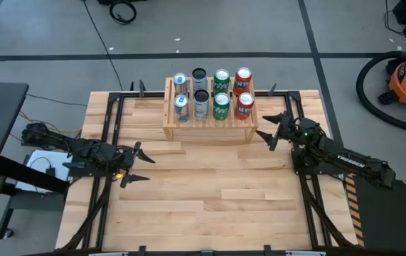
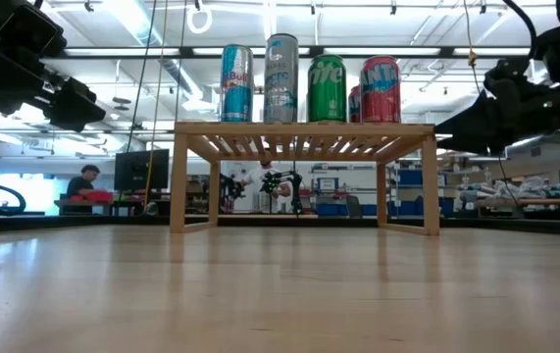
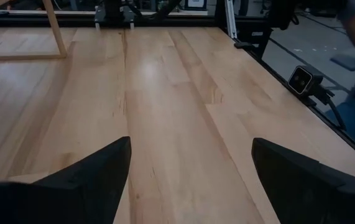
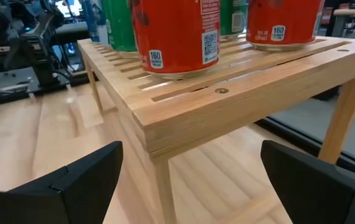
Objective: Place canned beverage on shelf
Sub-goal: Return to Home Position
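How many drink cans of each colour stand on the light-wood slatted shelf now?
Blue-and-silver cans: 2
Grey-silver cans: 2
Green cans: 2
Red cans: 2
Total: 8 cans, all on the light-wood slatted shelf.

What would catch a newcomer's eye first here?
The low light-wood slatted shelf at the table's far middle, with eight upright drink cans in colour-matched pairs: blue, silver, green, red. The open right gripper is beside the shelf's right end; the open left gripper is over the wooden tabletop, front-left of the shelf.
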`<action>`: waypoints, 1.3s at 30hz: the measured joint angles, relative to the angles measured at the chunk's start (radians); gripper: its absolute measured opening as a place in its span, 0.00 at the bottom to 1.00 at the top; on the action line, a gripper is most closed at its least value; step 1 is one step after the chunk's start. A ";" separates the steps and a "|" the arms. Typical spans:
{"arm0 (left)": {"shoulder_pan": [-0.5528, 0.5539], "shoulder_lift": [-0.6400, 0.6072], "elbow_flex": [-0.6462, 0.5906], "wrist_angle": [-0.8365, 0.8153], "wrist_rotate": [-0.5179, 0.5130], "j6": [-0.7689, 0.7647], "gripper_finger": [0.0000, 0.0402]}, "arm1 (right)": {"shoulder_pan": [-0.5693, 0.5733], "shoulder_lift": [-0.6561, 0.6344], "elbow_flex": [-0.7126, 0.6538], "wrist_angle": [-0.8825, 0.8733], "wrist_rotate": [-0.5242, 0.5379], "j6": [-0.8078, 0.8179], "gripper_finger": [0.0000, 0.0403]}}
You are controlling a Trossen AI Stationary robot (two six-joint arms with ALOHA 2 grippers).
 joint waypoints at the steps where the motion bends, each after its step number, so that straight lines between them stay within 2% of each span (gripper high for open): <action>1: 0.000 0.000 0.000 0.000 0.000 0.000 0.83 | 0.000 0.000 0.000 0.000 -0.001 0.002 0.97; 15: 0.000 -0.009 0.000 -0.002 0.000 0.000 0.83 | 0.014 -0.012 0.000 0.002 -0.014 0.000 0.97; 32: 0.000 -0.219 0.000 -0.005 -0.001 0.000 0.83 | 0.117 -0.165 0.000 0.009 -0.015 0.000 0.97; 39: 0.000 -0.280 0.001 0.002 -0.001 0.000 0.83 | 0.149 -0.169 0.000 0.038 -0.016 0.000 0.97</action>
